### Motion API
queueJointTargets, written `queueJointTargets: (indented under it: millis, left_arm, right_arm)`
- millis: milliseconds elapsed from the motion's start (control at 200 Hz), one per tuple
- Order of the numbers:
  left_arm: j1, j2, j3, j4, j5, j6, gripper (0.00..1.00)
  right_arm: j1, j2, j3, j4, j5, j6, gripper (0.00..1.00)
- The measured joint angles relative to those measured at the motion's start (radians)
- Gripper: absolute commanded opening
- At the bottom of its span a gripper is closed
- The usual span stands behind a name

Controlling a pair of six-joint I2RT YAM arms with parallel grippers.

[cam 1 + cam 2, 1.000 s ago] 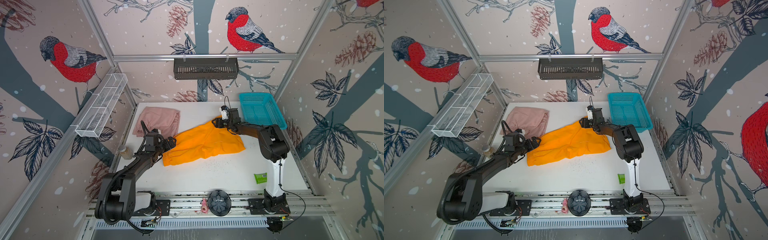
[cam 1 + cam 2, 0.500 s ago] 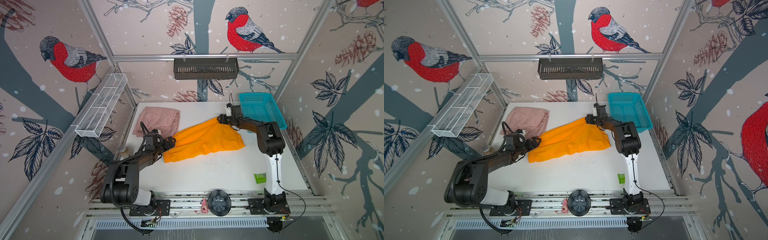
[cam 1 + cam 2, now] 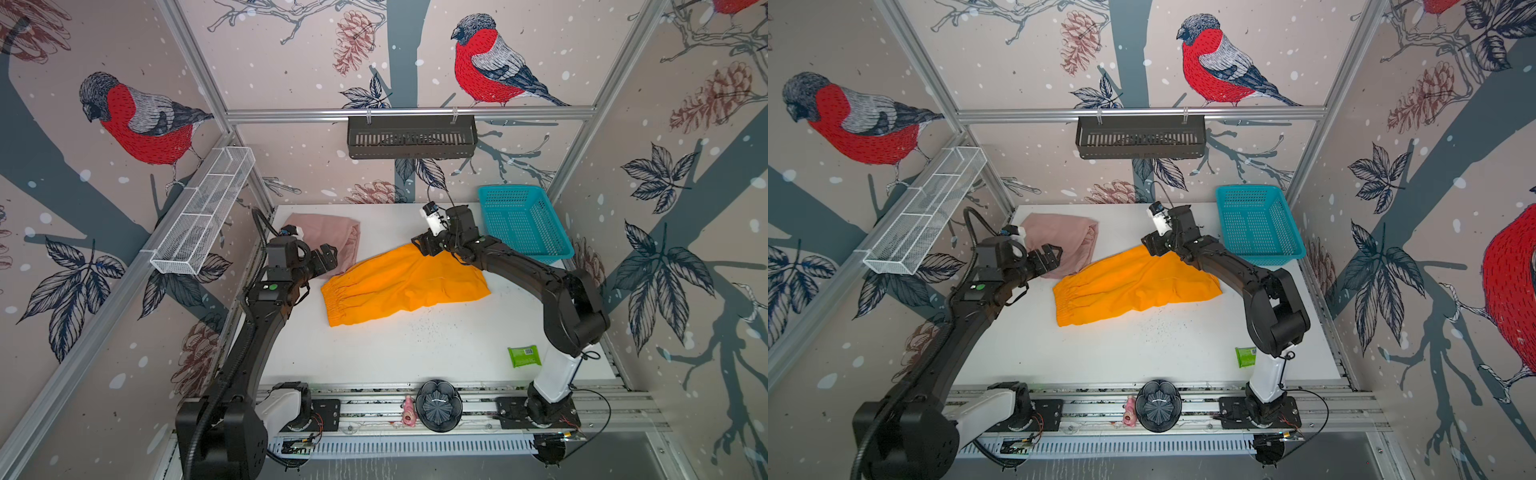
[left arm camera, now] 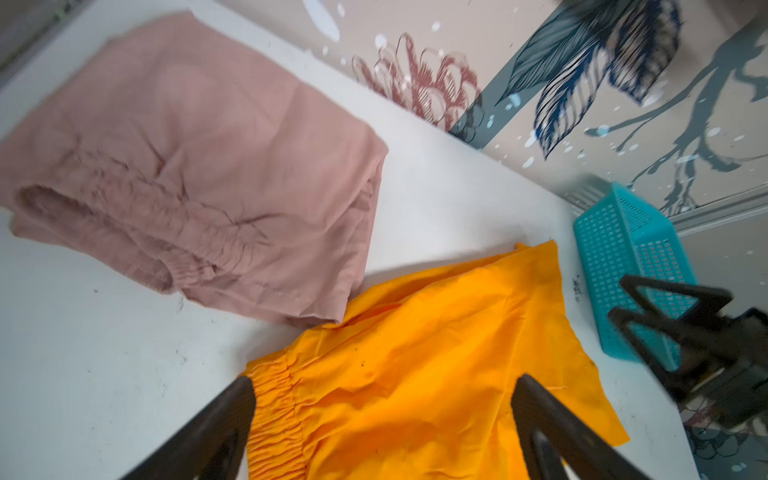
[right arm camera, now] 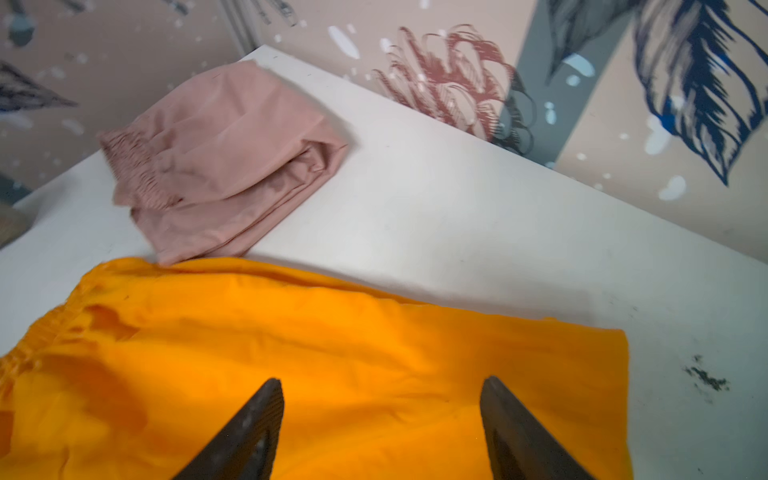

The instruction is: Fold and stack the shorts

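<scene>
Above the orange shorts' (image 3: pixel 399 286) end edges, left fingers (image 4: pixel 216 432) and right fingers (image 5: pixel 253 424) wide apart, empty.

- Pink shorts (image 3: pixel 328 232), just behind the orange shorts (image 3: pixel 399 286): near edge hidden by the left gripper (image 3: pixel 330 259) in both top views.
- The orange shorts' far corner lies under the right gripper (image 3: pixel 422 248); I can't tell whether it touches the cloth.
- Both wrist views cut the orange shorts off at the edge.
- Green packet (image 3: pixel 524 356), well in front of the orange shorts: print too small to read.
- Little pink thing (image 3: pixel 409 415), further forward: too small to make out.
</scene>
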Motion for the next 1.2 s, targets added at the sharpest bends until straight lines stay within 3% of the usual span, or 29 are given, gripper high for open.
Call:
queueJointTargets:
  millis: [250, 355, 455, 640, 850, 1196]
  left_arm:
    - [0.034, -0.053, 0.15, -0.167, -0.077, 0.129, 0.97]
    - [0.12, -0.029, 0.17, -0.179, -0.058, 0.157, 0.97]
    - [0.22, 0.06, 0.201, -0.187, 0.019, 0.17, 0.97]
    - [0.24, 0.105, 0.209, -0.2, 0.079, 0.173, 0.97]
    - [0.255, 0.087, 0.166, -0.193, 0.058, 0.176, 0.97]
    - [0.274, 0.09, 0.138, -0.182, 0.061, 0.176, 0.97]
  right_arm:
    - [0.28, -0.132, -0.119, 0.021, 0.145, -0.154, 0.78]
    - [0.407, -0.133, -0.132, 0.031, 0.21, -0.201, 0.78]
    - [0.523, -0.088, -0.11, 0.042, 0.29, -0.249, 0.8]
    - [0.691, 0.108, 0.011, 0.014, 0.472, -0.338, 0.88]
    - [0.782, 0.27, 0.079, 0.006, 0.624, -0.438, 0.9]
    - [0.773, 0.385, 0.109, 0.046, 0.712, -0.59, 0.92]
